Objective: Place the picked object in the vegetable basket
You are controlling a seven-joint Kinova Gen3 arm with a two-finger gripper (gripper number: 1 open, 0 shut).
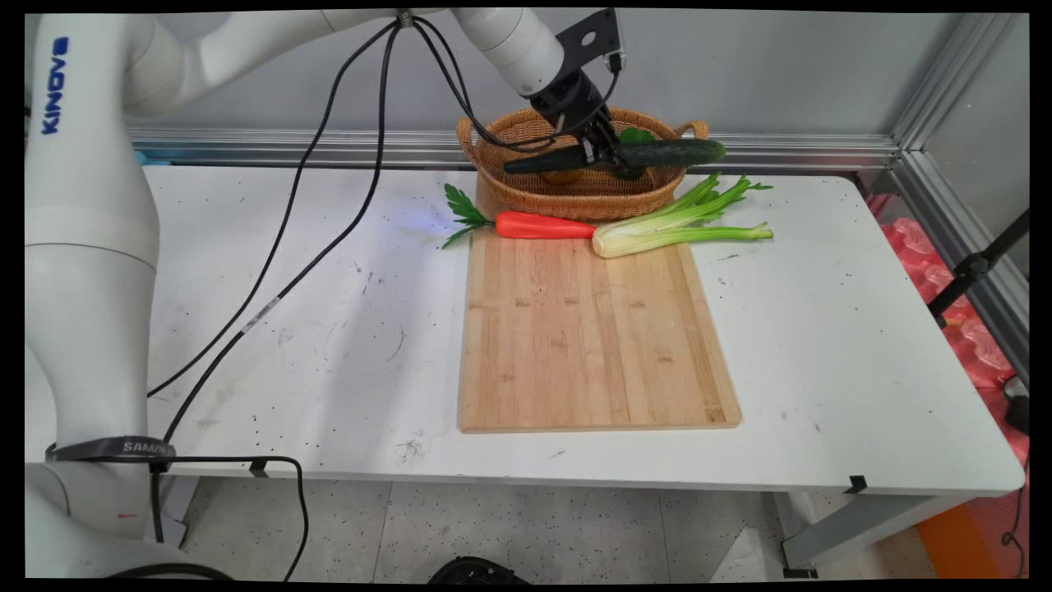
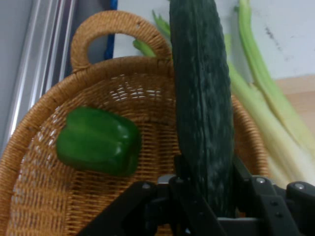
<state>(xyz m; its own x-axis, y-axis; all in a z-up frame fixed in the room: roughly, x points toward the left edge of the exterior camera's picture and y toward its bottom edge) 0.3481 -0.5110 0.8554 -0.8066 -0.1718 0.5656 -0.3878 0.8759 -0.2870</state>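
Observation:
A long dark green cucumber (image 1: 657, 153) hangs level over the wicker basket (image 1: 526, 193) at the table's back, and my gripper (image 1: 602, 152) is shut on its middle. In the hand view the cucumber (image 2: 202, 98) runs up between the two fingers, with my gripper (image 2: 205, 189) closed around it. Below it a green bell pepper (image 2: 97, 141) lies on the basket's floor (image 2: 44, 196). In the main view the pepper (image 1: 634, 136) shows just behind the cucumber. Something brownish lies in the basket under the cucumber's left end, mostly hidden.
A bamboo cutting board (image 1: 592, 337) lies in the table's middle. Along its far edge rest an orange carrot (image 1: 542, 225) with green leaves and a celery stalk (image 1: 674, 226). Black cables hang from the arm over the table's left part.

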